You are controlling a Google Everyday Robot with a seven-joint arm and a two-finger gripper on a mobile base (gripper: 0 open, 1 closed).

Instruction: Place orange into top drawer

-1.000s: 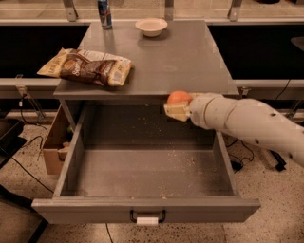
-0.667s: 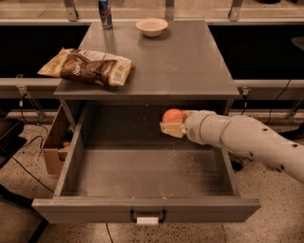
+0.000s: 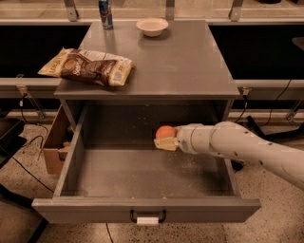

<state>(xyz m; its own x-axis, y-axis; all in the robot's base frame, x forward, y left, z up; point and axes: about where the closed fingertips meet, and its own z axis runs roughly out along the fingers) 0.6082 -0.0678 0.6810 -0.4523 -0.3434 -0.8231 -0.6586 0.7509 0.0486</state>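
Observation:
The orange [image 3: 165, 132] is a small round fruit held between the pale fingers of my gripper [image 3: 166, 139]. The gripper is shut on it and reaches in from the right on a white arm [image 3: 237, 144]. It holds the orange inside the open top drawer [image 3: 142, 173], toward the back right, a little above the speckled floor. The drawer is pulled fully out, with its black handle and white label [image 3: 147, 219] at the front.
On the cabinet top [image 3: 190, 61] lie a brown and yellow chip bag [image 3: 88, 66], a beige bowl [image 3: 152, 26] and a blue can [image 3: 105, 9]. A cardboard box [image 3: 54, 147] stands on the floor to the left. Cables run over the floor.
My gripper has moved left and down with the orange, from the level of the cabinet's front edge into the drawer's back right area.

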